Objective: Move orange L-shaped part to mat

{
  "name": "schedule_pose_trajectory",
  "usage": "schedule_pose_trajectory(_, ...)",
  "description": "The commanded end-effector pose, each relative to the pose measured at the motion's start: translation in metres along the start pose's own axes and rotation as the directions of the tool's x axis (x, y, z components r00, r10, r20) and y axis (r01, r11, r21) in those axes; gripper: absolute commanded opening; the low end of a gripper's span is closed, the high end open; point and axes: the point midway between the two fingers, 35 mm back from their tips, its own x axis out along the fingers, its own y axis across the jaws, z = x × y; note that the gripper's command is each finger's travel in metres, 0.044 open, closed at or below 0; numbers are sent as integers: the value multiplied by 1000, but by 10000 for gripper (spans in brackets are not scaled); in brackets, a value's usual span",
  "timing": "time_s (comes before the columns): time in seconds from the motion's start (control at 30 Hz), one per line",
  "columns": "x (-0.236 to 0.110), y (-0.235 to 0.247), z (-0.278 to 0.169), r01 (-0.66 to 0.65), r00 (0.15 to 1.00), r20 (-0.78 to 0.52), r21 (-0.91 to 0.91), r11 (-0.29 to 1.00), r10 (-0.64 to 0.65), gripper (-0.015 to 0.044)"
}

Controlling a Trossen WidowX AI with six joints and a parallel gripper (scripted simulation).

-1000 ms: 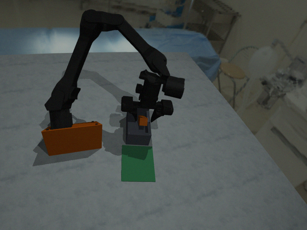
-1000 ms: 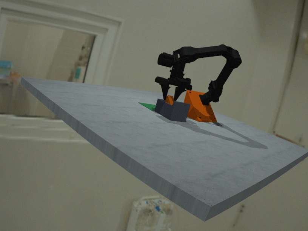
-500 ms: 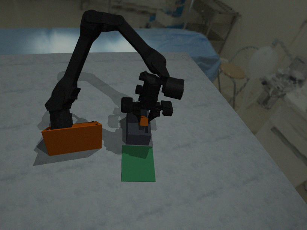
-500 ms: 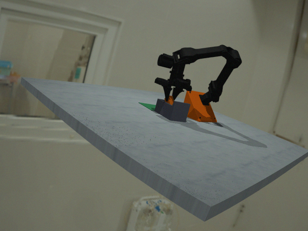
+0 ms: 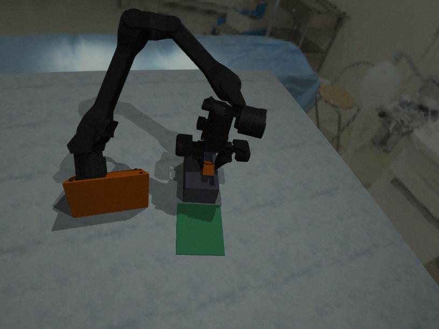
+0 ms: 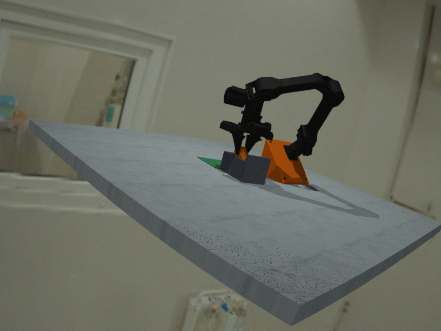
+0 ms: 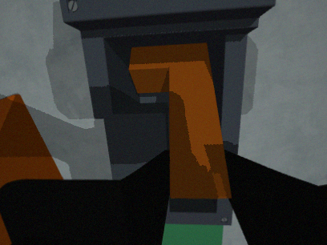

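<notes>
One arm [image 5: 117, 67], one gripper [image 5: 210, 164], one tray [image 5: 198, 189], one part [image 5: 208, 168], one mat [image 5: 200, 231] and one orange base [image 5: 106, 193] under the arm.

The gripper [image 6: 243, 149] points straight down over the tray [image 6: 249, 169] and is clamped on the part [image 6: 242, 153]. In the wrist view both fingers press against the sides of the part's [image 7: 196, 132] straight end, which stands tipped up above the tray's [image 7: 232, 100] top. The L-shaped end lies down in the pocket, on the far side from the fingers. The part is therefore tilted, half in and half out of the tray, and touches no other surface that I can see.

The mat [image 7: 192, 235] lies flat directly beyond the tray on the side away from the L end, its near edge meeting the tray's foot; nothing rests on it but shadow. In the exterior view only a green sliver of the mat [image 6: 209, 160] shows past the tray. The base [image 6: 283, 164] stands well to one side of the gripper, apart from the tray.

Surface: a thick slab table [image 5: 283, 230] with a mottled pale grey-blue top, marked by the arm's shadows.

Room: blurred. Behind the table in the top view a bed with a blue cover [image 5: 248, 52], a round stool [image 5: 337, 96] and shelving. In the exterior view, cream walls and a white-framed opening [image 6: 85, 42].
</notes>
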Motion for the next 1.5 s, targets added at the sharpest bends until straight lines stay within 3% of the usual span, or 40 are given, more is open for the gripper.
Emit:
schedule_pose_trajectory(0.0,-4,0,0,2,1000,0,-4,1000,-2,0)
schedule_pose_trajectory(1.47,-73,0,0,2,1000,2,1,1000,-2,0)
